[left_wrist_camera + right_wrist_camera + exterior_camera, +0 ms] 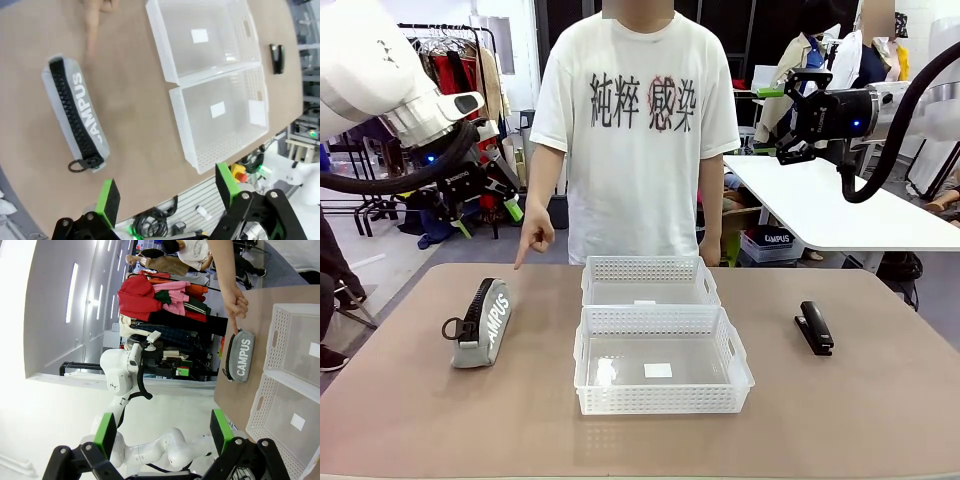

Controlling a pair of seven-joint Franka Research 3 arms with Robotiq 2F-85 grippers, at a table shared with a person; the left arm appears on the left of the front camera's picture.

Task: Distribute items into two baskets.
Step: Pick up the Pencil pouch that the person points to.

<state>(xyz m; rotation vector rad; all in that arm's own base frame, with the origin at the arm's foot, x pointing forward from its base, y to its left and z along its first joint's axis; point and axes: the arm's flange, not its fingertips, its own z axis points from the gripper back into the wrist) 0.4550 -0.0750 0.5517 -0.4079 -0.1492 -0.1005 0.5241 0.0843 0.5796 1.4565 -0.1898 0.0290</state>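
A grey pouch (480, 325) with white lettering lies at the table's left, also seen in the left wrist view (77, 115) and the right wrist view (239, 356). A black stapler (814, 327) (276, 58) lies at the right. Two white lattice baskets sit mid-table, touching, one nearer (660, 398) (182, 120) (260, 405) and one farther (648, 267) (160, 35) (280, 335); both hold nothing but a small label. My left gripper (488, 218) (167, 192) hangs open high above the table's left edge. My right gripper (782, 118) (162, 432) is open, raised at the upper right.
A person in a white T-shirt stands at the far side, one hand (533, 243) (235, 302) pointing a finger (92, 25) down at the table just beyond the pouch. A white table (820, 205) stands behind on the right.
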